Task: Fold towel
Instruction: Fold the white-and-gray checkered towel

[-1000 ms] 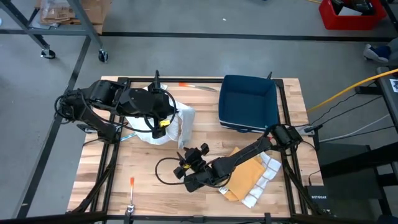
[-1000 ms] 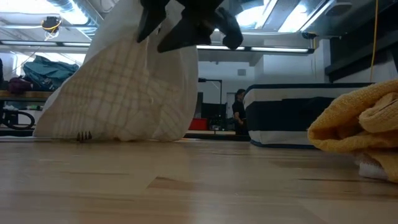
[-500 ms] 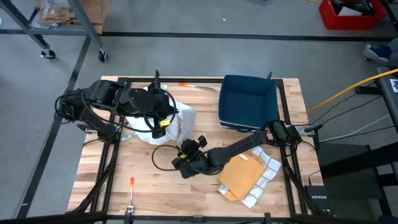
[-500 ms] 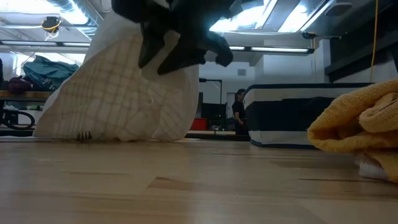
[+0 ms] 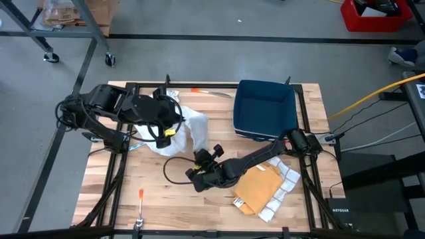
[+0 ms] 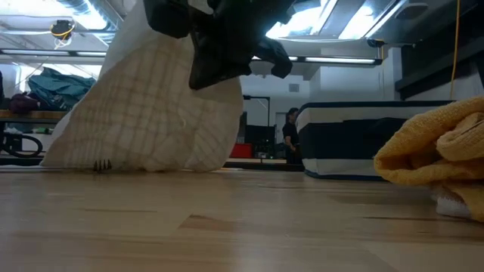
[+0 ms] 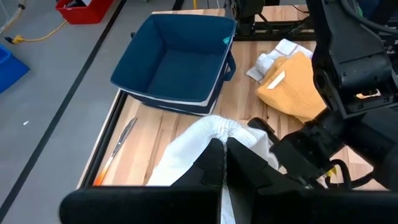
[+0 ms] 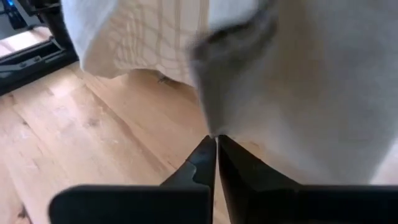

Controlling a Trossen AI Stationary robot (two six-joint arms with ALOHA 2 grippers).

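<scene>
A white towel with a faint check (image 5: 191, 126) stands on the table's left half like a tent (image 6: 151, 113), its lower edge on the wood. My left gripper (image 5: 169, 130) is above it, shut on its gathered top. My right gripper (image 5: 198, 155) has come in low from the table's right, and its fingers (image 8: 216, 140) are shut at the towel's near side, well above the wood. In the low view it is the dark shape (image 6: 219, 45) in front of the towel. My left gripper pinches a bunched fold at the towel's top (image 7: 221, 127) between its two fingers, from above. The towel hangs below it, slack, with its lower edge (image 6: 136, 168) on the table. My right gripper pinches a hanging edge of the towel at its fingertips, slanting in from the table's near right. One layer or several, I cannot tell.
A dark blue bin (image 5: 265, 109) stands at the far right. A folded yellow towel (image 5: 257, 189) lies on a white checked one (image 5: 284, 182) at the near right. An orange-handled tool (image 5: 141, 195) lies near the front left, and a black cable (image 5: 174, 178) loops in the air above the wood.
My right gripper has moved toward the table's far left edge, up to the towel's near side, and has shut there. The towel keeps its tent shape with its lower edge on the table.
</scene>
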